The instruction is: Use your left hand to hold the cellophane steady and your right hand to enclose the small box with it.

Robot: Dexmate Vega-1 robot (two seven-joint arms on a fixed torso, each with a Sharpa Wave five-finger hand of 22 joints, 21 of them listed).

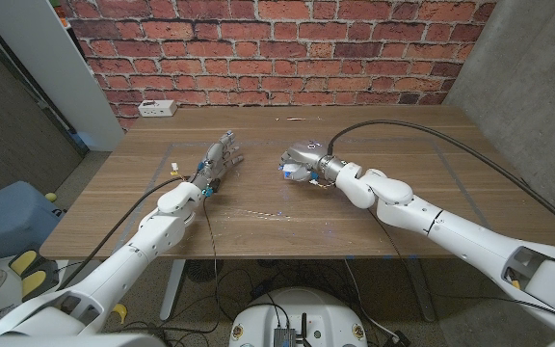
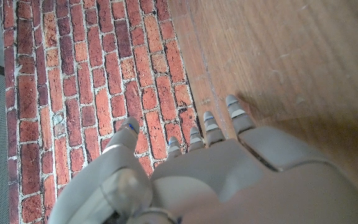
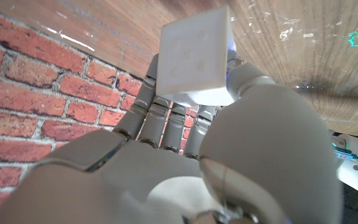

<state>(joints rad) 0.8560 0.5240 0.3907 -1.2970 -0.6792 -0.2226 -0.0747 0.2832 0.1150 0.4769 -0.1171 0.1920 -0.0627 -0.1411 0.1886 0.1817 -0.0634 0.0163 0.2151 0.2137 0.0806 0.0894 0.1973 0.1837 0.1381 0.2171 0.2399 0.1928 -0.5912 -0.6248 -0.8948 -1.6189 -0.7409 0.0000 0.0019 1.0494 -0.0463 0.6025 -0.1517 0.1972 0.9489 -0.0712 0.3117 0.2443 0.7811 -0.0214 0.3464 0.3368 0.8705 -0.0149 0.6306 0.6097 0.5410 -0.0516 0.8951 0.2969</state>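
My right hand (image 1: pixel 303 162) is at the table's middle and grips a small white box (image 3: pixel 197 56) between thumb and fingers, just above the wood. The box shows as a pale corner (image 1: pixel 286 173) under the hand in the head view. A clear cellophane sheet (image 1: pixel 258 210) lies on the table, visible only by faint glints and edges; more glints show in the right wrist view (image 3: pixel 278 28). My left hand (image 1: pixel 222 159) reaches out left of the box with its fingers (image 2: pixel 235 115) stretched and spread. I cannot tell whether they press the sheet.
A white power strip (image 1: pixel 159 108) lies at the table's back left edge by the brick wall (image 1: pixel 287 48). A blue bin (image 1: pixel 8 217) stands on the floor off the table's left side. A black cable (image 1: pixel 451 145) arcs over the table's right half.
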